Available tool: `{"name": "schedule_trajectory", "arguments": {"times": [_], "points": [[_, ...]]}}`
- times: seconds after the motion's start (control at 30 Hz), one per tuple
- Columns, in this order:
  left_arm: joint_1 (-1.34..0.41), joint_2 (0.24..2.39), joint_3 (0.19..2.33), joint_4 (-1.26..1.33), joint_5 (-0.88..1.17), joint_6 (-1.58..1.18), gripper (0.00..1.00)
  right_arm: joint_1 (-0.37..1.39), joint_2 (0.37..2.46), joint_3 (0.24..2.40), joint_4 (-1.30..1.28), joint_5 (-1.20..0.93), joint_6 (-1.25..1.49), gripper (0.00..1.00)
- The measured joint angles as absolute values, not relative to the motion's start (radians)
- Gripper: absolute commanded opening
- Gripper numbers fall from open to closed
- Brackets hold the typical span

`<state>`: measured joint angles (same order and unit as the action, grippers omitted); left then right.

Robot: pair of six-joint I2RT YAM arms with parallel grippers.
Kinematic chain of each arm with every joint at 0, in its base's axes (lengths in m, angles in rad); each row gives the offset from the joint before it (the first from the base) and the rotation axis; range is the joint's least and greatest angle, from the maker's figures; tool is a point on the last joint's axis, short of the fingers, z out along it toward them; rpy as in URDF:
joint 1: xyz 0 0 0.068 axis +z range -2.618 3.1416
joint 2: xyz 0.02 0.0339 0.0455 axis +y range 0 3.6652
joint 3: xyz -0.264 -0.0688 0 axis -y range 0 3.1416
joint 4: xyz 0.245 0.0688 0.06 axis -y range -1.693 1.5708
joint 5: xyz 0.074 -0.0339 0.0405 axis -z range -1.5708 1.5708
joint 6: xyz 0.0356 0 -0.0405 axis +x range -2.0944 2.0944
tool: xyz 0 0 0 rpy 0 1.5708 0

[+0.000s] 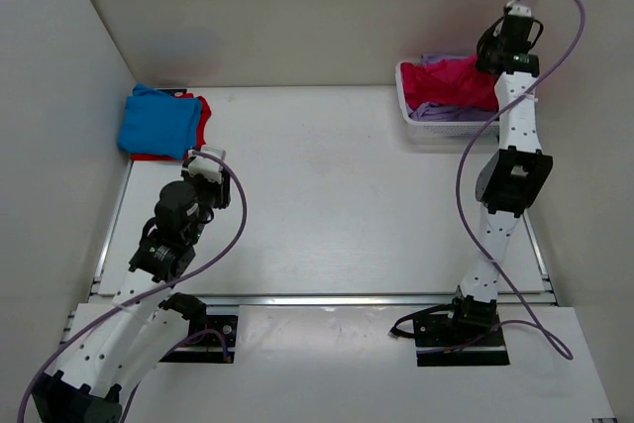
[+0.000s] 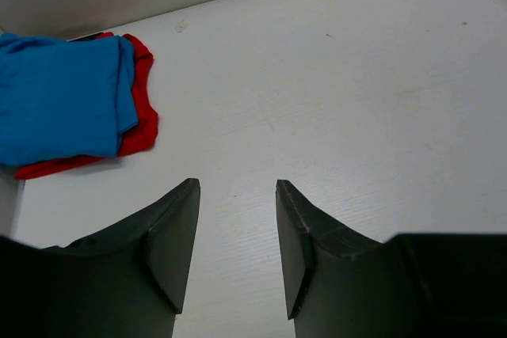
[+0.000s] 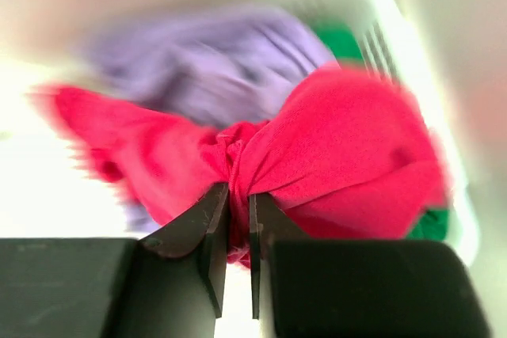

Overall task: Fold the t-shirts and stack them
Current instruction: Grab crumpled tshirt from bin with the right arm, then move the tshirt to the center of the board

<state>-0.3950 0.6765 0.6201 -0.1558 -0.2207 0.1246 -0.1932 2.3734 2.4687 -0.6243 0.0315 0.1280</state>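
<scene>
While the right end effector (image 3: 238, 205) is positioned over the basket (image 1: 451, 130) at the far right of the counter (image 1: 337, 195), its jaws are closed to a narrow gap. A bunched fold of the pink shirt (image 3: 341, 148) is pinched between them. Pink shirt is draped on top of the pile in the basket, over the lavender shirt (image 3: 214, 69). Bits of the green shirt (image 3: 342, 41) are seen behind and below it, by the basket wall. Right wrist view is blurred, so finer detail cannot be told.

Left end effector (image 2: 236, 187) is held about half open above bare counter, with nothing between the jaws. Blue shirt (image 2: 63, 96) is laid folded on the red shirt (image 2: 141, 100) at the far left corner, and a red edge is exposed along the right and near sides. Stack is located ahead-left of the left end effector and is not touched by it.
</scene>
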Motion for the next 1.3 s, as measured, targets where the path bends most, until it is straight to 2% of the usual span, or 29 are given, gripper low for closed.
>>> {"name": "schedule_trajectory", "arguments": {"times": [0.23,0.47,0.63,0.8,0.83,0.87,0.9,0.93,1.03,1.17,1.27,1.3], "points": [[-0.397,0.619,0.633,-0.185,-0.189,0.077,0.57,-0.068,1.9,2.383,-0.604,-0.072,0.066,0.0],[-0.397,0.541,0.658,-0.218,-0.185,0.035,0.59,0.265,1.425,2.17,-0.502,-0.091,-0.004,0.0],[-0.395,0.503,0.704,-0.247,-0.228,0.003,0.59,0.36,1.236,1.894,-0.448,-0.075,0.02,0.0],[-0.395,0.497,0.77,-0.261,-0.255,-0.027,0.61,0.404,1.209,1.615,-0.404,-0.117,0.104,0.01],[-0.395,0.493,0.77,-0.262,-0.255,-0.033,0.63,0.419,1.227,1.553,-0.388,-0.124,0.123,0.13],[-0.395,0.49,0.768,-0.266,-0.245,-0.044,0.63,0.435,1.254,1.498,-0.382,-0.132,0.14,0.32],[-0.395,0.489,0.763,-0.267,-0.234,-0.055,0.67,0.451,1.282,1.452,-0.381,-0.141,0.161,0.39],[-0.394,0.487,0.753,-0.264,-0.219,-0.066,0.69,0.467,1.312,1.411,-0.384,-0.149,0.168,0.52],[-0.387,0.491,0.703,-0.273,-0.146,-0.115,0.76,0.528,1.41,1.325,-0.414,-0.137,0.189,0.72],[-0.368,0.579,0.628,-0.284,0.04,-0.22,0.73,0.539,1.426,1.212,-0.419,-0.133,0.2,0.7],[-0.402,0.647,0.457,-0.231,0.186,-0.361,0.72,0.466,1.385,1.157,-0.395,-0.134,0.218,0.56],[-0.42,0.649,0.423,-0.228,0.204,-0.387,0.71,0.448,1.378,1.151,-0.389,-0.13,0.218,0.55]]}}
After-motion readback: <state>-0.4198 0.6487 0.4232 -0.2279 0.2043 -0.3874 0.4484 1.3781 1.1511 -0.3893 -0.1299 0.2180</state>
